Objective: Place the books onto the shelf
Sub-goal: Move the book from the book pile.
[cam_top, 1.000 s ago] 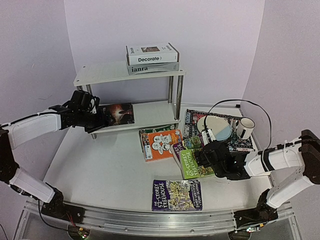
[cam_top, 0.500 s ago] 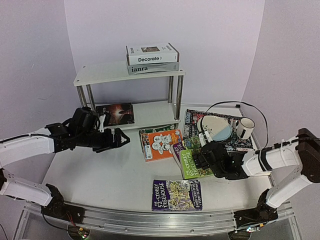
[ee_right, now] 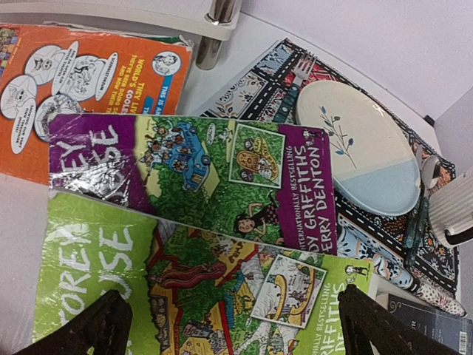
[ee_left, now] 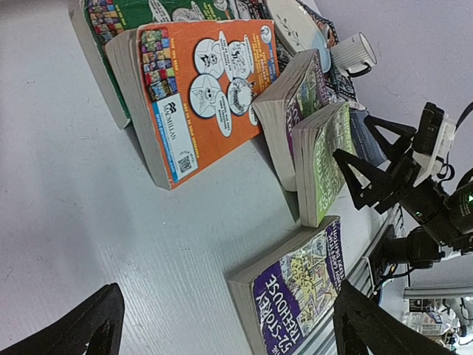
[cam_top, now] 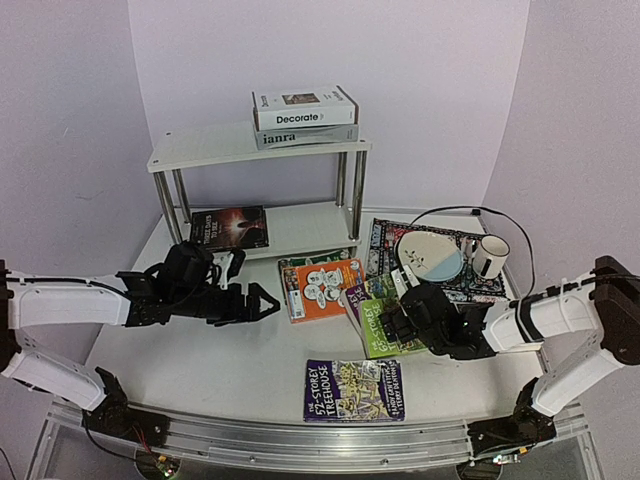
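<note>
While the purple book [cam_top: 355, 390] lies nearest on the table [cam_top: 200, 355], L gripper [cam_top: 262, 306] hovers wide open, empty, left of the orange book [cam_top: 325, 287]; R gripper [cam_top: 388, 325], jaws wide too, hangs over the green book [ee_right: 185, 296]. Farther back: dark book [cam_top: 233, 228] on the shelf [cam_top: 200, 148] lower tier, Decorate [cam_top: 303, 107] atop ianra [cam_top: 300, 136] up top.

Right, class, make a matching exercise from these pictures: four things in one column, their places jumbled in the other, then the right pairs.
Things
1. white Decorate book
2. dark book
3. mug
4. front purple book

Places
A. beside the plate on the patterned mat
B. lying alone near the front edge of the table
C. on the lower board of the shelf
D. on the grey book on the shelf's top board

Pairs: 1-D, 2-C, 3-A, 4-B
</note>
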Robot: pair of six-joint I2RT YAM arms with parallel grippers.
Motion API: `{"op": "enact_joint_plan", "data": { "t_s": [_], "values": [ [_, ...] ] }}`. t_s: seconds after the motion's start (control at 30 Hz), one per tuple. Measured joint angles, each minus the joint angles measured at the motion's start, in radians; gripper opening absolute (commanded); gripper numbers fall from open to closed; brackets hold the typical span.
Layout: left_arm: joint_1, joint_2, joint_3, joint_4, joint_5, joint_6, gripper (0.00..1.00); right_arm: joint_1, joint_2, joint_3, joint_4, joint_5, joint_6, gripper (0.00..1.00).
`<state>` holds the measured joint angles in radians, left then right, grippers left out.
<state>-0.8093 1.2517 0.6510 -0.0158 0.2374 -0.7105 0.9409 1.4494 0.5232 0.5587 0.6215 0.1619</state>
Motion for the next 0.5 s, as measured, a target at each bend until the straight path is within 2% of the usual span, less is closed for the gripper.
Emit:
{"op": "enact_joint_plan", "data": {
  "t_s": [0.2,0.37,0.5],
  "values": [
    [-0.004,0.034,-0.002,0.077,0.018,0.004,0.99,0.0,-0.005,0.076,-0.089,-0.068,0.047,0.98],
    [-0.003,0.151,0.0,0.125,0.038,0.0,0.98,-0.007,-0.026,0.126,-0.126,-0.154,0.155,0.98],
    [-0.003,0.224,0.006,0.129,0.039,-0.001,0.97,-0.019,0.023,0.195,-0.17,-0.202,0.225,0.98]
  ]
}}
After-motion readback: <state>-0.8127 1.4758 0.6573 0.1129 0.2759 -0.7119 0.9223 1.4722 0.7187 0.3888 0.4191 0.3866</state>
